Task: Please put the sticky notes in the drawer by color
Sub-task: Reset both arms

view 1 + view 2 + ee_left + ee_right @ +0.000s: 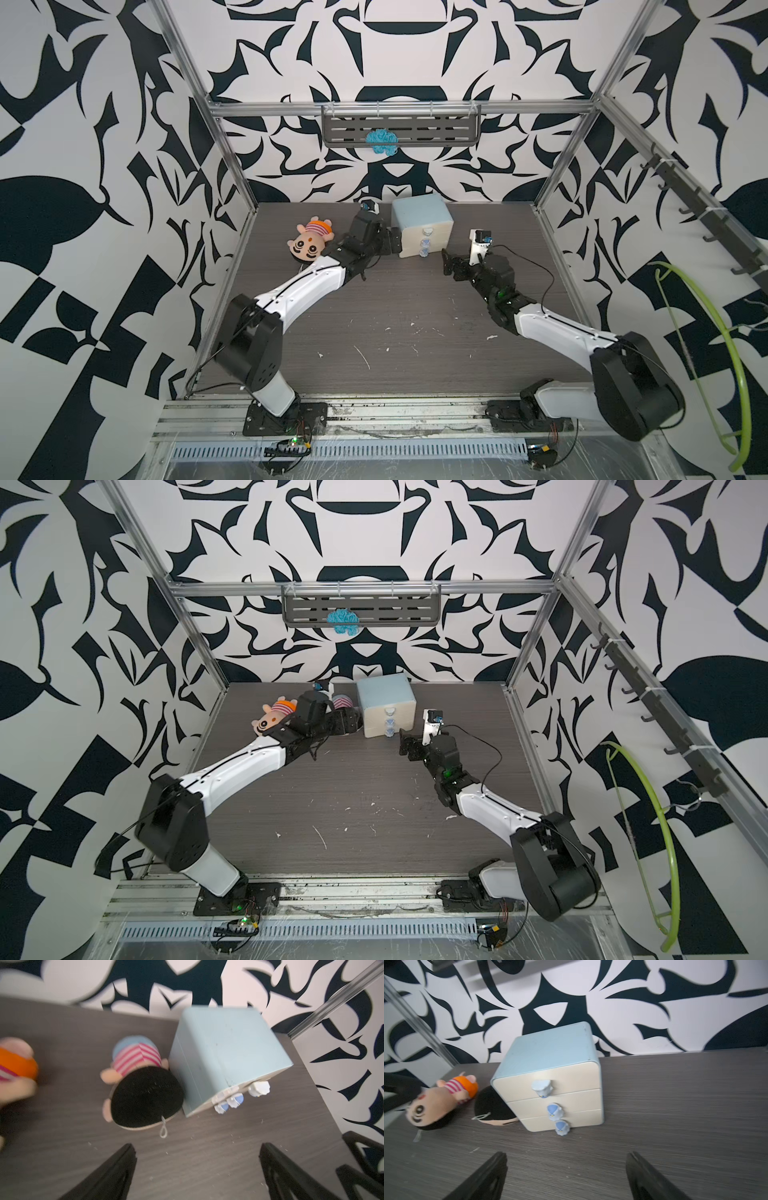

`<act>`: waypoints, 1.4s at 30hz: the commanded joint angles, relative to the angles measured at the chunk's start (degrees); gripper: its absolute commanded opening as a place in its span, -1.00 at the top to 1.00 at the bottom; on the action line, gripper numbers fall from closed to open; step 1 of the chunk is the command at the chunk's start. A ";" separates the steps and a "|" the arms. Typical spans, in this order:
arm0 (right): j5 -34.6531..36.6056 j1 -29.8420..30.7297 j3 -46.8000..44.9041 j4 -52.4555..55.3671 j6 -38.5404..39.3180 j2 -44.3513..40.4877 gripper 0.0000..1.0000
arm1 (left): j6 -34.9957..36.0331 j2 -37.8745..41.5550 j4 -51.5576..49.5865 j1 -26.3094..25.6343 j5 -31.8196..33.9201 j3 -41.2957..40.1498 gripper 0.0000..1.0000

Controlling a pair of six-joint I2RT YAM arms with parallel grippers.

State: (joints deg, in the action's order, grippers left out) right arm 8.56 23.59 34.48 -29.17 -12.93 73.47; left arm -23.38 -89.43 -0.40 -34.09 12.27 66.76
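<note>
The left end effector (197, 1147) and right end effector (566, 1154) are held released, with the drawer (560, 1080) seen just ahead.

The left arm (299, 286) is extended toward one o'clock, the right arm (557, 328) toward eleven; left gripper (197, 1167) and right gripper (566, 1174) are seen with jaws spread wide.

Smooth plastic drawer (550, 1053), matt wood-grain table (675, 1105)
</note>
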 commanded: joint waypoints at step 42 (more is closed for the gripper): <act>-4.43 -21.18 -13.47 -20.53 13.01 15.21 -0.99 | 23.73 0.08 58.61 31.04 -7.61 -48.17 -0.99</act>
State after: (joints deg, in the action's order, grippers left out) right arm 4.78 2.70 19.84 -49.19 -0.01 89.60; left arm 1.32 -84.88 48.88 -3.95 5.82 18.92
